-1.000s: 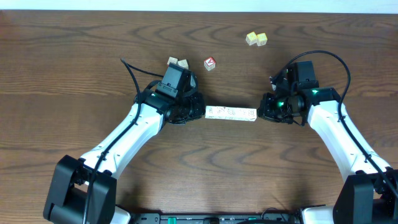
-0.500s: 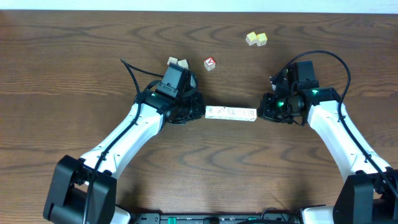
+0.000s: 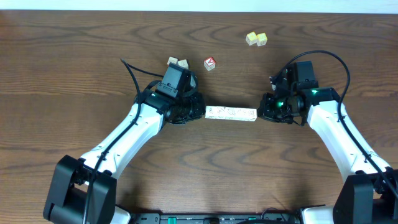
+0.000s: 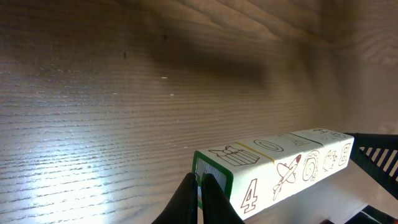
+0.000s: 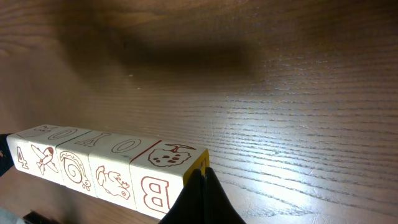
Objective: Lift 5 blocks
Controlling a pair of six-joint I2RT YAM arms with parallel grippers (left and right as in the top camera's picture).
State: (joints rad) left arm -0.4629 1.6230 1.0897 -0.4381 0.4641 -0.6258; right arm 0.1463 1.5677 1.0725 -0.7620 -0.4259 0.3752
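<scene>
I have the blocks (image 3: 231, 113) butted face to face in one straight row. Its long axis runs left to right across the dark, wood-grained tabletop (image 3: 74, 81), midway between my two arms. The left tool (image 3: 202, 112) is clenched, fingers pressed together with nothing between them. Its tip bears on the row's left end face, which the left wrist view shows edged in green. The right tool (image 3: 259, 114) is clenched the same way, its tip against the opposite end face, edged in yellow. The row is pinched lengthwise between the two tips. The blocks are pale wooden cubes with square edges, all alike in size, printed in thin brown outline. From the left wrist I read a 4, an aeroplane and a spiral on the side faces. From the right wrist I read a B, with an O on a top face. The row hangs clear of the tabletop. Farther back lie a red-and-white cube (image 3: 210, 63), two yellow cubes (image 3: 255, 39) touching each other, and two tan cubes (image 3: 177, 62) just behind the left arm.
</scene>
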